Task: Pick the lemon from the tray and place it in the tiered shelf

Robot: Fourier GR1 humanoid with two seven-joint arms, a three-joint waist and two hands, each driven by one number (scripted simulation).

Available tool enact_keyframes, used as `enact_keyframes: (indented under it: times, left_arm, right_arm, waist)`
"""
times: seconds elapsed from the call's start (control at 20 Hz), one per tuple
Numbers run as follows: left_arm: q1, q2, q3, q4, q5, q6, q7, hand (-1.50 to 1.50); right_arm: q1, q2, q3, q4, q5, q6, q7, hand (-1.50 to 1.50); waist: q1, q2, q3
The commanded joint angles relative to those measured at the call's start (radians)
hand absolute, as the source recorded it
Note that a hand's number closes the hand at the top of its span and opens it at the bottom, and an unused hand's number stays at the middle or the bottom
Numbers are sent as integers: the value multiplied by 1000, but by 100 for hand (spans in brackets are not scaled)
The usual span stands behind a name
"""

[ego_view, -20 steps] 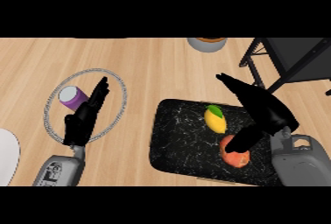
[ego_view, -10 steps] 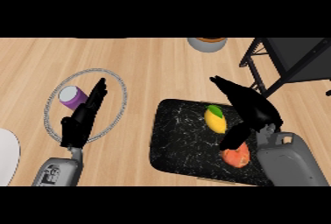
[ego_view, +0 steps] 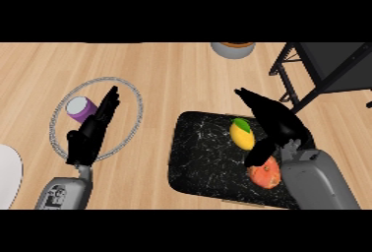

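Right robot hand [ego_view: 280,124] over tray [ego_view: 200,153], lemon [ego_view: 242,134] inside

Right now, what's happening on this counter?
The right robot hand is open over the black tray, right beside the lemon but not curled round it. A reddish fruit lies on the tray near its wrist. The left robot hand rests open over a wire ring by a purple cup. The tiered shelf stands at upper right.
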Motion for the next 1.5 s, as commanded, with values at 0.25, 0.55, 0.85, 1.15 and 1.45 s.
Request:
enact_keyframes:
  times: [0.25, 0.55, 0.85, 1.15, 1.45]
  left_arm:
    - [10, -24, 16, -24, -12, -9, 10, 0]
    - [-54, -12, 41, 17, -19, -29, 39, 0]
    - [0, -24, 33, -60, -28, -34, 60, 0]
    - [24, -81, -10, 50, -92, 25, -55, 0]
    - [-2, -37, 47, 36, -37, -41, -37, 0]
  right_arm:
    - [21, 39, -4, 109, 98, -42, -90, -150]
    - [-10, 59, -35, 190, 113, -55, -156, -150]
    - [22, 71, -39, 209, 157, -71, -183, -150]
    - [36, 63, 47, 180, 221, -28, -193, 150]
    - [-6, 54, -12, 241, 259, -105, -298, 150]
  waist:
    - [0, 0, 0]
    - [0, 0, 0]
    - [0, 0, 0]
    - [-3, 0, 0]
    - [0, 0, 0]
